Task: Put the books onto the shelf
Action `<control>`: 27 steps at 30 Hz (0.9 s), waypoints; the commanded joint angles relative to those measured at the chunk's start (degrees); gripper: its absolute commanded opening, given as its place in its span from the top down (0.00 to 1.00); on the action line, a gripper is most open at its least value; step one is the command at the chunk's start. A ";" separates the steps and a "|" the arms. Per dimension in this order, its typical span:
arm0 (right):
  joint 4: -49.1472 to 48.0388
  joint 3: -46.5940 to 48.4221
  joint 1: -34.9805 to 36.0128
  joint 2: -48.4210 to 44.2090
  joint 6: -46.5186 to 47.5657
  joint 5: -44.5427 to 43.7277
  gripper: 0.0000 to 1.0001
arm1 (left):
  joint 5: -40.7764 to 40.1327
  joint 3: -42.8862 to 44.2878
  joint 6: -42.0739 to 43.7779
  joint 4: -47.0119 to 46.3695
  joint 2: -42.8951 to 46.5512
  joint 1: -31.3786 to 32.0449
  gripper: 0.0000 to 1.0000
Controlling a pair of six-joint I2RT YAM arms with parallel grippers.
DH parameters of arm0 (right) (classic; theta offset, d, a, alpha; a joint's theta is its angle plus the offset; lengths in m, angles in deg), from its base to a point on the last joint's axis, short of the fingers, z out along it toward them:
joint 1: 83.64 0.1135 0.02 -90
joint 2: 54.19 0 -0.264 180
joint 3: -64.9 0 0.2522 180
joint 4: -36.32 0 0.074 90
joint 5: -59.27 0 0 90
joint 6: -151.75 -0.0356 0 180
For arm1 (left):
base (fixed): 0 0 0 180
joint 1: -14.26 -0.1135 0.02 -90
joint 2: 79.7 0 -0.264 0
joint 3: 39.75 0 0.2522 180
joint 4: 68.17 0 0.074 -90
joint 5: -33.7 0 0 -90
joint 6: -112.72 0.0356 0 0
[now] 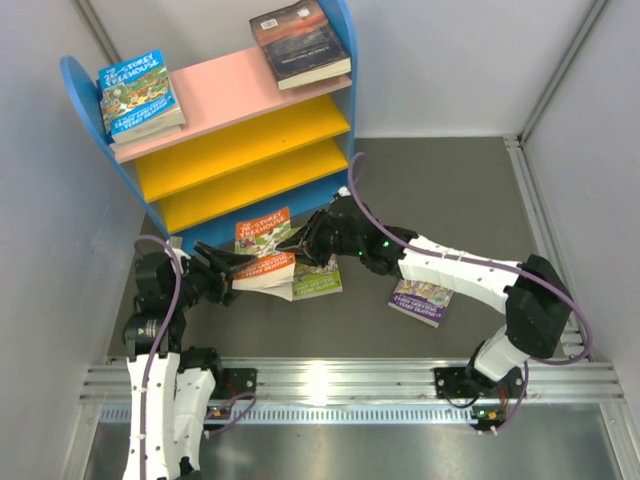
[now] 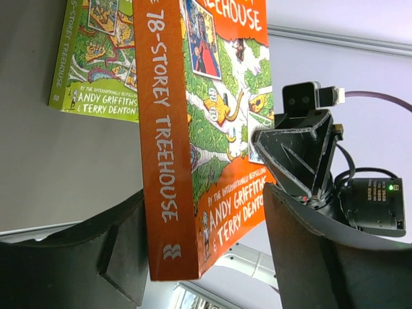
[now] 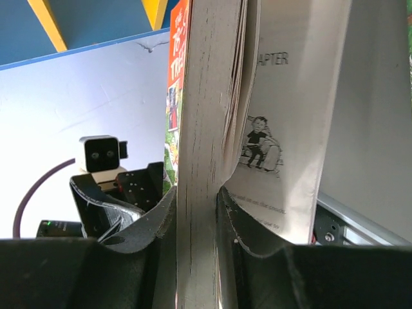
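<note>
The orange book [image 2: 206,129] was off the desk [image 1: 440,200], in front of the shelf [image 1: 225,90], suspended between both arms. The right tool [image 3: 196,212] was clamped narrow on its page edge. The left tool [image 1: 222,264] stood wide, one finger on each side of the spine, not gripping.

Hazards I noted:
1. The right tool pinched only part of the page block. The back pages flared loose outside the grip and could crease or tear under load.
2. If the left tool closed off-centre on the spine, the book could twist out of the right tool's hold.

Count of books:
- Held: one.
- On the desk: two, namely a green book and a purple book [image 1: 420,300].
- On the pink top board: one dark book [image 1: 300,42] and a blue-topped stack [image 1: 140,98] of at least two. I could not tell the exact number.
</note>
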 commanded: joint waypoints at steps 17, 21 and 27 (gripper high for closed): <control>-8.05 5.64 2.94 1.34 0.20 1.58 1.00 | 2.93 6.28 1.53 -3.38 -4.03 0.24 1.00; -8.59 5.91 2.50 0.12 6.80 5.81 0.49 | 3.81 12.34 6.45 -0.39 -7.88 0.24 1.00; 1.33 -0.92 0.57 -9.10 19.10 5.91 0.10 | 8.90 23.41 13.93 0.32 -13.60 0.15 1.00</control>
